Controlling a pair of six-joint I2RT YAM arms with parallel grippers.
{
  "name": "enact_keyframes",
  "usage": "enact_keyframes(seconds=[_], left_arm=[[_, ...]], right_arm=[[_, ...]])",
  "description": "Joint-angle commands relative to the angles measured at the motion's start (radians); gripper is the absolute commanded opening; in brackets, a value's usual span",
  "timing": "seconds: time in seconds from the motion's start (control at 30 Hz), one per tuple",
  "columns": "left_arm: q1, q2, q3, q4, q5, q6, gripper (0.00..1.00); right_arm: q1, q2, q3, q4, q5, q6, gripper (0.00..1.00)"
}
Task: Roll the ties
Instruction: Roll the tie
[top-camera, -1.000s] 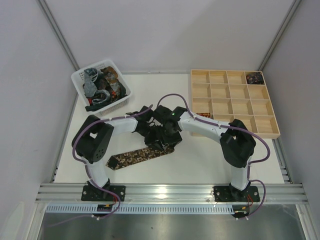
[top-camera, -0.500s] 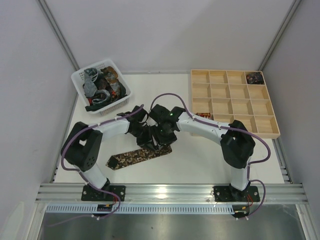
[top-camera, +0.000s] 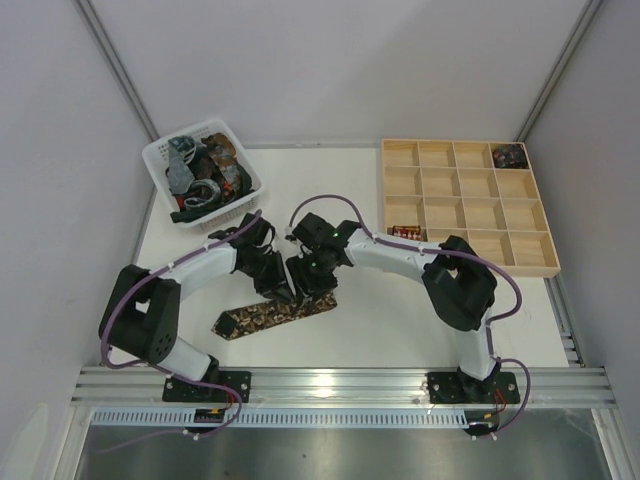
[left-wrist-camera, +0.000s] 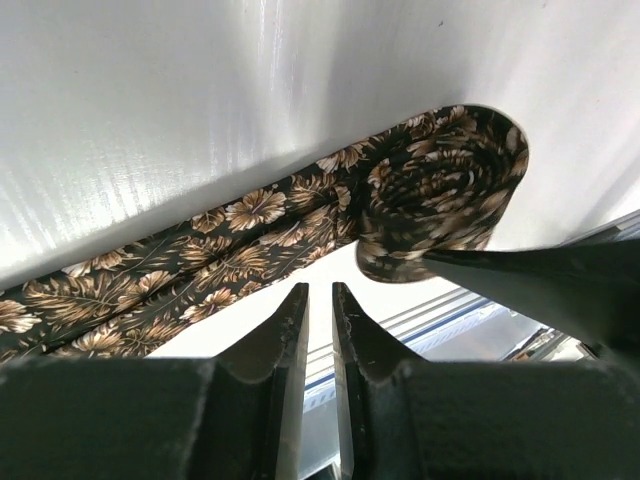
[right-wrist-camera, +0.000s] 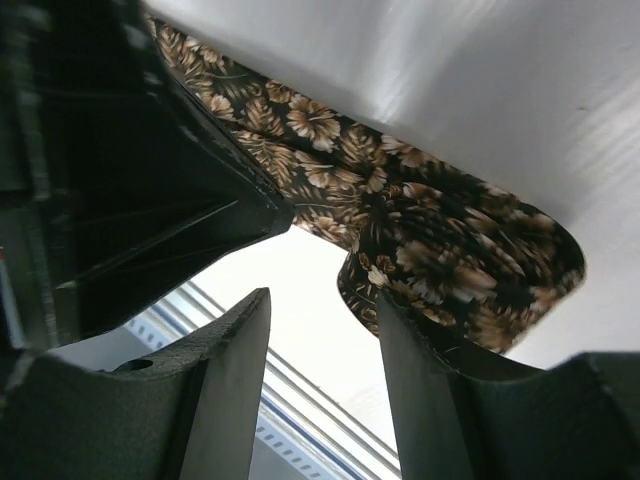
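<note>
Left end effector (left-wrist-camera: 320, 292) is hovering with fingers nearly together, pinching nothing; right end effector (right-wrist-camera: 322, 300) is standing spread. Brown floral tie (top-camera: 268, 316) is lying on the bench (top-camera: 400, 320), one end rolled.

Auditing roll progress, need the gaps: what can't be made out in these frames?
- Top view: rolled end of the floral tie hidden beneath left gripper and right gripper.
- Left wrist view: tie's flat tail cut off at left edge.
- Top view: ties in the basket tangled, too small to count.
</note>
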Motion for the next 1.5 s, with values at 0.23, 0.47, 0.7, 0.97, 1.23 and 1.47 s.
enact_keyframes(seconds=[0.23, 0.47, 0.7, 0.97, 1.23, 1.47], left_arm=[[0.026, -0.048, -0.011, 0.069, 0.094, -0.009, 0.19], [0.024, -0.013, 0.016, 0.155, 0.195, -0.050, 0.18], [0.001, 0.039, 0.056, 0.184, 0.238, -0.065, 0.18], [-0.039, 0.114, 0.078, 0.225, 0.269, -0.091, 0.17], [-0.039, 0.160, 0.067, 0.212, 0.258, -0.045, 0.17], [-0.036, 0.165, 0.021, 0.224, 0.249, -0.032, 0.17]], right_arm=[[-0.107, -0.068, -0.170, 0.257, -0.261, 0.076, 0.52], [-0.150, -0.143, -0.188, 0.283, -0.321, 0.108, 0.53], [-0.185, -0.203, -0.225, 0.285, -0.320, 0.122, 0.53], [-0.282, -0.272, -0.325, 0.308, -0.326, 0.110, 0.65], [-0.323, -0.185, -0.422, 0.406, -0.445, 0.076, 0.76], [-0.325, -0.110, -0.429, 0.478, -0.487, 0.095, 0.75]])
